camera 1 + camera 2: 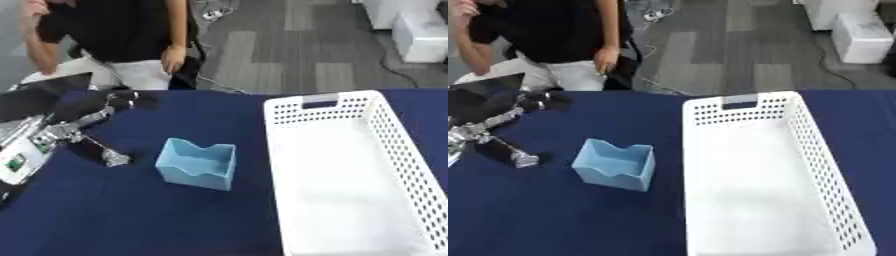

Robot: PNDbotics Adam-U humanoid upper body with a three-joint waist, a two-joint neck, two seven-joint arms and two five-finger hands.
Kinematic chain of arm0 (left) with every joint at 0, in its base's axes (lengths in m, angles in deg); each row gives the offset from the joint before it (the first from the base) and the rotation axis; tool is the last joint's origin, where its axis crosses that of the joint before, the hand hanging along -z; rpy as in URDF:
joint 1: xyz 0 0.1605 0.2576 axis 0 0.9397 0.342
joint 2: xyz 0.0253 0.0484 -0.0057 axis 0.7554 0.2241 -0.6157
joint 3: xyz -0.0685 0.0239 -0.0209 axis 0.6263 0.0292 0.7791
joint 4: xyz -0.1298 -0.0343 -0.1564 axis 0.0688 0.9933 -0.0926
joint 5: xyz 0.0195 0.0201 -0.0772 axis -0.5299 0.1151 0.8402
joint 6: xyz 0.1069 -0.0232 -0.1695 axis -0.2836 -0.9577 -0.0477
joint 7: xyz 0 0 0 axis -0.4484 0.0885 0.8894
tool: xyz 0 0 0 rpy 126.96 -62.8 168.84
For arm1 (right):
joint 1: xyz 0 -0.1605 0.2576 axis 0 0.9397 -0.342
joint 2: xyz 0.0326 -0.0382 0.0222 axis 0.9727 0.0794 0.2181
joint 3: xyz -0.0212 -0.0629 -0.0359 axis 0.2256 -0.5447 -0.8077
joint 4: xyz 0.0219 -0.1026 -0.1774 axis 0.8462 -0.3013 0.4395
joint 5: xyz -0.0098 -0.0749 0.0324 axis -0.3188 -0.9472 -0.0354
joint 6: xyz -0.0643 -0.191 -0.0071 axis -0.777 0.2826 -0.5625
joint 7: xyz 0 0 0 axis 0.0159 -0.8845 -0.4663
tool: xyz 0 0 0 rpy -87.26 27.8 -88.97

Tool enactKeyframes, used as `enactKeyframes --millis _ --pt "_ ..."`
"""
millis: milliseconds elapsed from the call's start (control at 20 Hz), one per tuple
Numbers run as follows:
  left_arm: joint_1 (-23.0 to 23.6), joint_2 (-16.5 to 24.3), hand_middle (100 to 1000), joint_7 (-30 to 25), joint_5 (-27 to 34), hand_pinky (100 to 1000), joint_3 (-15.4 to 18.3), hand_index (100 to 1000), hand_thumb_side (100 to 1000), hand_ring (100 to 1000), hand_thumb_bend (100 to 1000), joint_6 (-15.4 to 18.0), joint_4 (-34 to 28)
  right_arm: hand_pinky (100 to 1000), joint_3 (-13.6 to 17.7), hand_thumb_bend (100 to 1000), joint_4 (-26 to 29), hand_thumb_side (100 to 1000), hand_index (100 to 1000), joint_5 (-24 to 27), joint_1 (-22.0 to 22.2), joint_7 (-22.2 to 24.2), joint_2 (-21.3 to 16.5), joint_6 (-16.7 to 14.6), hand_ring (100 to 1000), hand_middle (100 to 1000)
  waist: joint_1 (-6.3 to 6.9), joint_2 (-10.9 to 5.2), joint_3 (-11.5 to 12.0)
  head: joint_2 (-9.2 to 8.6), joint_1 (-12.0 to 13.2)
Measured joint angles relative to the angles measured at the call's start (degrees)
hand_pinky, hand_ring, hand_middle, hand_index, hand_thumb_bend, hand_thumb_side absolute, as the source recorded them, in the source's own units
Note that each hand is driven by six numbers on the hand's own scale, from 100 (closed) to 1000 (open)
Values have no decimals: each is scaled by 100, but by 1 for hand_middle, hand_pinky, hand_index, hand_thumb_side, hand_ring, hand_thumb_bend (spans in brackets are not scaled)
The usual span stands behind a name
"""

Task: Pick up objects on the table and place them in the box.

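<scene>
The robot's left hand (83,132) comes in from the left edge, over the dark blue table (131,215). It is black with silver joints. The hand is spread open and holds nothing: one finger stretches toward the far side, its dark tip close to the table's far edge, and another points down toward the near side, its silver tip (116,159) well above the cloth. That tip does not touch the table. The right hand does not show in either view.

Just to the right of the lower fingertip, apart from it, stands a light blue box-shaped object (198,164). It is open at the top, with a notch cut in its far rim, and it rests upright on the table near the middle.

Further right, beside the blue object but not touching it, lies a long white perforated basket (820,150) with a handle slot in its far wall. Nothing shows inside it. It runs from the far part of the table to the near edge.
</scene>
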Motion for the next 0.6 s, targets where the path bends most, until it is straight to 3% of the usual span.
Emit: enactKeyframes --millis 250,600 --pt "-157 21 912 -615 -454 815 -140 965 745 852 597 301 310 786 -1 100 0 898 865 0 -35 14 -1 11 789 832 1 19 -33 1 1" --pt "-272 26 908 -996 -800 830 -273 964 824 868 669 -27 387 782 -2 100 0 898 863 1 -36 23 -1 17 787 832 2 47 -51 3 1"
